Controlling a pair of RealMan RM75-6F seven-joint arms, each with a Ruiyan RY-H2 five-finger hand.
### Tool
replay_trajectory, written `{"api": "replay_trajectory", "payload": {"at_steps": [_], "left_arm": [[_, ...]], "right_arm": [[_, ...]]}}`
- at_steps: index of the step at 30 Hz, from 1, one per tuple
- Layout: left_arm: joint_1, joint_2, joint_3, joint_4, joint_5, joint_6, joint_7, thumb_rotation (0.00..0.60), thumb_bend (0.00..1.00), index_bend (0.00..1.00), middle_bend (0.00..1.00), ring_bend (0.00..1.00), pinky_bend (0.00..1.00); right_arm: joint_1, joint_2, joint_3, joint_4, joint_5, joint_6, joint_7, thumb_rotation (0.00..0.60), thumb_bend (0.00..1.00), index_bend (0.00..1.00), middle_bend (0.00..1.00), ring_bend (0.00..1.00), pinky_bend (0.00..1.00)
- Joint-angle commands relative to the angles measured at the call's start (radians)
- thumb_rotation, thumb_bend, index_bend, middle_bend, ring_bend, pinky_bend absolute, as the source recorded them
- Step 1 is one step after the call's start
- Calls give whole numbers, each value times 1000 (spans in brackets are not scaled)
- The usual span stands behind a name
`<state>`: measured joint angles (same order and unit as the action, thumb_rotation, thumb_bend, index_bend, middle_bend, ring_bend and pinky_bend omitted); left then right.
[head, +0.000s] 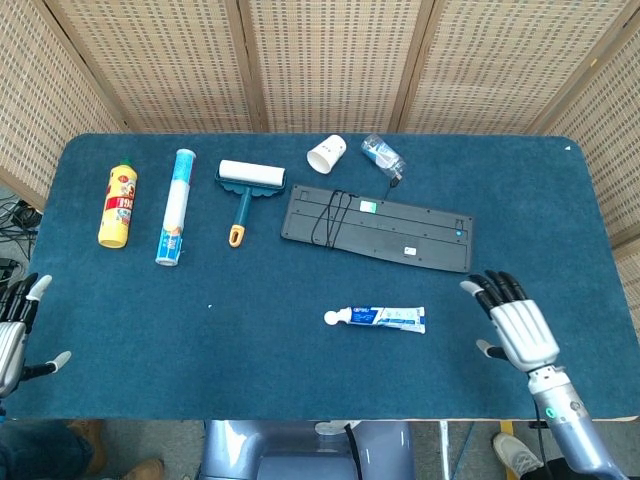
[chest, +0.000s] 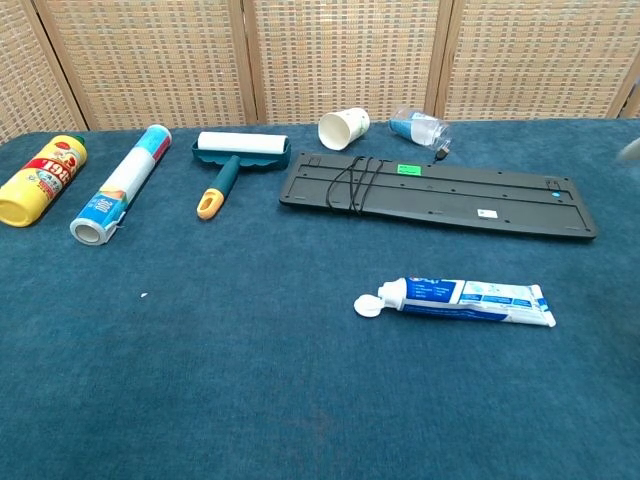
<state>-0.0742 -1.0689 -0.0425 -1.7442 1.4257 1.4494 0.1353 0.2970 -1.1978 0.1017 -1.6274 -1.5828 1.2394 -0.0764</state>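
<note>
My right hand (head: 518, 325) hovers open over the blue table, fingers spread, just right of a toothpaste tube (head: 378, 319) (chest: 462, 300) and in front of the black keyboard (head: 378, 227) (chest: 436, 194) lying face down with its cable wound round it. A blurred fingertip (chest: 630, 150) of it shows at the chest view's right edge. At the table's front left edge my left hand (head: 14, 333) is open and holds nothing. The nearest thing to it is the yellow bottle.
Along the back lie a yellow bottle (head: 118, 204) (chest: 42, 180), a lint roller (head: 246, 190) (chest: 233, 162), a tipped paper cup (head: 327, 154) (chest: 344, 128) and a clear plastic bottle (head: 382, 154) (chest: 419, 127). Wicker screens (head: 330, 60) wall in the table (head: 270, 350).
</note>
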Motion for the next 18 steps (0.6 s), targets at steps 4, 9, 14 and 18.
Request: {"api": "replay_trajectory", "payload": {"at_steps": [4, 9, 14, 18], "left_arm": [[-7, -12, -6, 0, -26, -13, 29, 600, 0, 0, 0, 0, 0], [-16, -19, -13, 11, -55, -36, 32, 600, 0, 0, 0, 0, 0], [-22, -22, -13, 15, -64, -49, 32, 600, 0, 0, 0, 0, 0], [-29, -25, -13, 19, -73, -62, 36, 600, 0, 0, 0, 0, 0]], "right_arm": [[153, -82, 68, -28, 136, -218, -93, 600, 95, 321, 383, 268, 310], [203, -154, 85, -54, 267, -277, -215, 600, 171, 337, 404, 294, 350], [226, -208, 78, -53, 331, -284, -292, 600, 199, 345, 407, 298, 350], [252, -275, 64, -24, 392, -278, -399, 600, 205, 345, 408, 298, 350]]}}
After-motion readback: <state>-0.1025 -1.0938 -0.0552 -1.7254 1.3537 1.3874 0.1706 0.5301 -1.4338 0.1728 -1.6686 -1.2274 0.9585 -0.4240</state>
